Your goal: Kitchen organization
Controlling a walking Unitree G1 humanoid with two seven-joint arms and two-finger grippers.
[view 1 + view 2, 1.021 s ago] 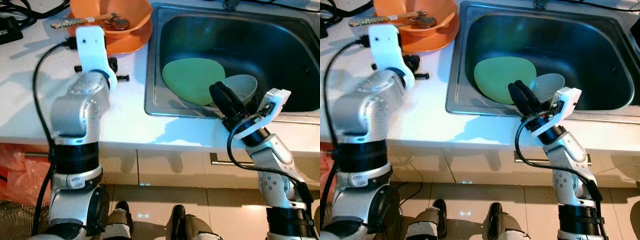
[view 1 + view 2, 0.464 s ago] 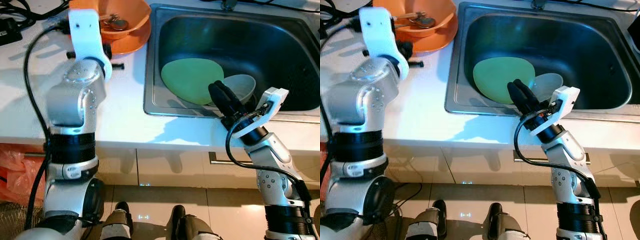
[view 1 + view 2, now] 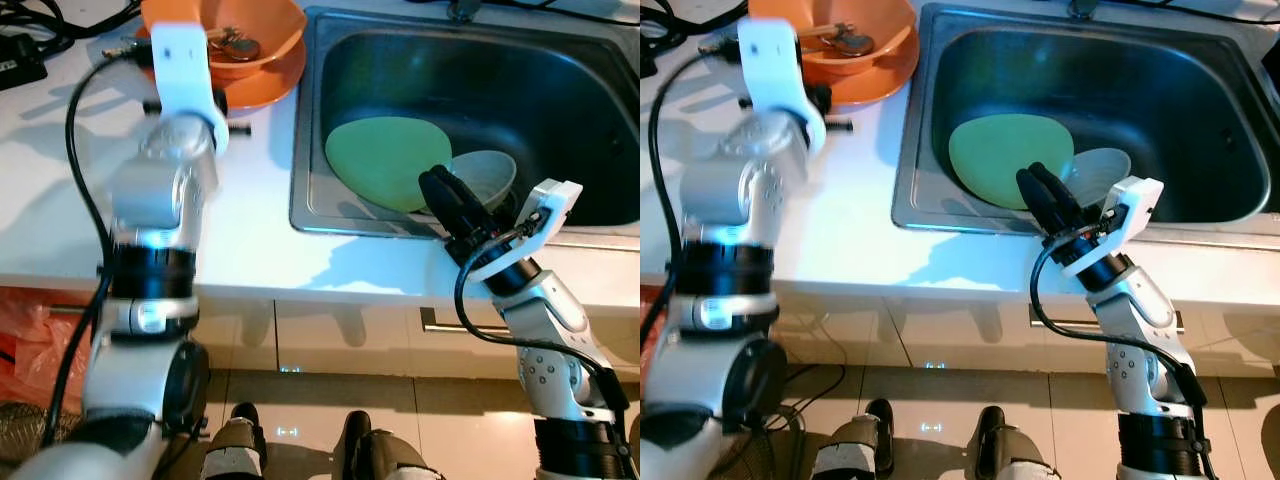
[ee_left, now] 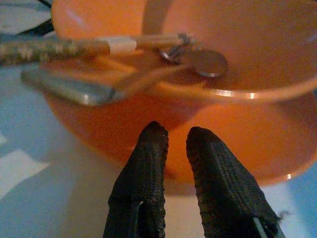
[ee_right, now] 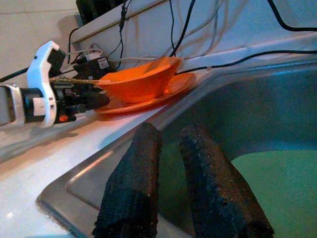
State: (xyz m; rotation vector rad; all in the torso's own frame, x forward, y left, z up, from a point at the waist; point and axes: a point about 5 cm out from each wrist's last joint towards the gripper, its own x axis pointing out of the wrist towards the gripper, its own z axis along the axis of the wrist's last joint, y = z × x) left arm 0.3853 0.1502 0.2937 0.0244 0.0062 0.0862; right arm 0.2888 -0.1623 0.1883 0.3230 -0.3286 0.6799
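Note:
An orange bowl (image 3: pixel 225 30) sits on an orange plate (image 3: pixel 270 85) at the back left of the white counter. Chopsticks (image 4: pixel 54 49), a metal spoon handle (image 4: pixel 64 88) and small metal pieces (image 4: pixel 208 62) lie in the bowl. My left gripper (image 4: pixel 173 136) is slightly open and empty, with its tips just short of the plate's rim. In the steel sink (image 3: pixel 560 90) a green plate (image 3: pixel 385 160) leans beside a pale grey bowl (image 3: pixel 490 175). My right gripper (image 3: pixel 438 185) hovers over the sink's front edge, slightly open and empty, pointing at the green plate.
Black cables (image 3: pixel 60 20) and a black device (image 3: pixel 15 60) lie at the counter's back left. The faucet base (image 3: pixel 460 8) stands behind the sink. Bare counter (image 3: pixel 250 230) runs between my arms. An orange bag (image 3: pixel 30 340) sits below on the left.
My left arm has reached further back, bringing its gripper up to the orange plate. The right arm has stayed over the sink's edge.

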